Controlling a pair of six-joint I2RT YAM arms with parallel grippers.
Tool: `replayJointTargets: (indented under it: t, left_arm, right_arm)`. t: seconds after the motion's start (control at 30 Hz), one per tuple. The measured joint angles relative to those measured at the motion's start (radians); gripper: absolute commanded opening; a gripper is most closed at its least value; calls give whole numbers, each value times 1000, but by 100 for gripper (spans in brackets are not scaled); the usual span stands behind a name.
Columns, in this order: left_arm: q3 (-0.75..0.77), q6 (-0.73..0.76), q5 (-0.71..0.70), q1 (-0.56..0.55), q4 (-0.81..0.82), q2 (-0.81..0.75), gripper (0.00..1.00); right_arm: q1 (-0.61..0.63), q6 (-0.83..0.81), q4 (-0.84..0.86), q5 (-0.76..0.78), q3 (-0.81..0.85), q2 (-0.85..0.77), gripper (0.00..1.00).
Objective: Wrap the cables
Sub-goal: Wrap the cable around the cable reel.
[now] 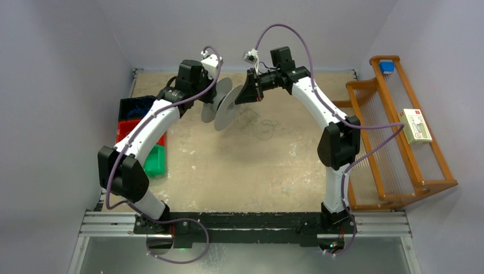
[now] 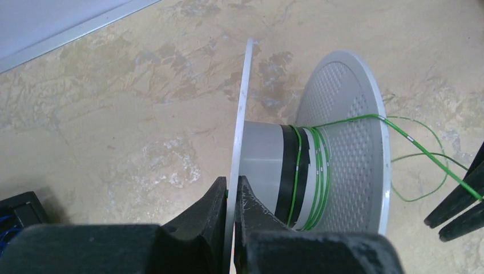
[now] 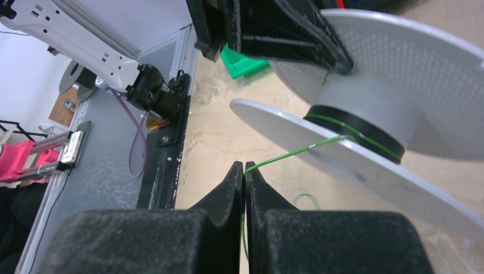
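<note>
The thin green cable runs taut from the right jaws, pinched shut on it, to the pale grey spool, whose core carries several turns. The left jaws are clamped on the spool's near flange. Loose loops lie on the tan desk, between coloured bins and a wooden rack.
</note>
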Motion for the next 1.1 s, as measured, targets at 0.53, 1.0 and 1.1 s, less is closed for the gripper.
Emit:
replayJointTargets:
  t: [0.53, 1.0, 1.1]
  left_arm:
    - [27, -46, -276, -66, -2, 27, 0]
    - [253, -212, -385, -55, -93, 108, 0]
    - [317, -241, -378, -36, -109, 109, 0]
  right_arm:
    - [52, -32, 103, -89, -100, -9, 7]
    - [161, -560, -287, -162, -140, 34, 7]
    - [156, -649, -374, -183, -139, 74, 7]
